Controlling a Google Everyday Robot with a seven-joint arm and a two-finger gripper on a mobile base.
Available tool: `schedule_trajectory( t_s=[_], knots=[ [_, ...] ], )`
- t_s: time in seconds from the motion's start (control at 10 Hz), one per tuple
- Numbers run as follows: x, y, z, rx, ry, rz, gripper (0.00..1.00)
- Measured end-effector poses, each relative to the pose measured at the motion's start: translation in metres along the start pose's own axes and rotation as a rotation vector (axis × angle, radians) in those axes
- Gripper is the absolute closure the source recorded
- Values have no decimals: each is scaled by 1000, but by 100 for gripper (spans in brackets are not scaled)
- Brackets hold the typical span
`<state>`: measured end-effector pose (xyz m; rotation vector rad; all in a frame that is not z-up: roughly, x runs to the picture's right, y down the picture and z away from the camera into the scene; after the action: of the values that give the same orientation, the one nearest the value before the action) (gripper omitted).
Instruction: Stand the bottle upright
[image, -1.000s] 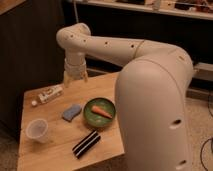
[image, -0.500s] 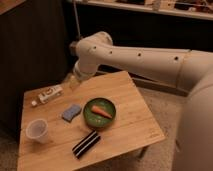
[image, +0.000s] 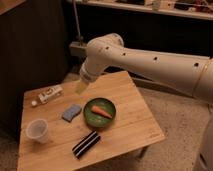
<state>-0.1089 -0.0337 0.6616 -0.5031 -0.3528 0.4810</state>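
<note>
Claw (image: 81, 86) hangs spread wide and empty above the bench (image: 127, 119), near the bottle (image: 50, 94), which lies on its side by the bench's far edge.

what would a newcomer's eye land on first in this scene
The big white arm reaching in from the right dominates the view. Its gripper is open and hangs over the far side of the wooden table, just right of the bottle lying on its side at the far left corner. Mid-table, the green plate with an orange carrot on it adds the brightest colour.
</note>
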Motion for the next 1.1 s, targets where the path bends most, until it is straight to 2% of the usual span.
schedule_trajectory(
  t_s=[0.1, 0.2, 0.4, 0.5, 0.7, 0.8, 1.0, 1.1],
  knots=[
    [-7, 2, -1, 6, -24, 5, 35],
    [-14, 2, -3, 16, -57, -18, 35],
    [-26, 3, -5, 25, -96, -149, 35],
    [-36, 5, -4, 22, -121, -257, 35],
    [-43, 5, -4, 26, -146, -367, 35],
    [-46, 6, -4, 27, -152, -395, 35],
    [-44, 5, -6, 21, -158, -391, 35],
    [-45, 6, -7, 11, -164, -427, 35]
  ],
)
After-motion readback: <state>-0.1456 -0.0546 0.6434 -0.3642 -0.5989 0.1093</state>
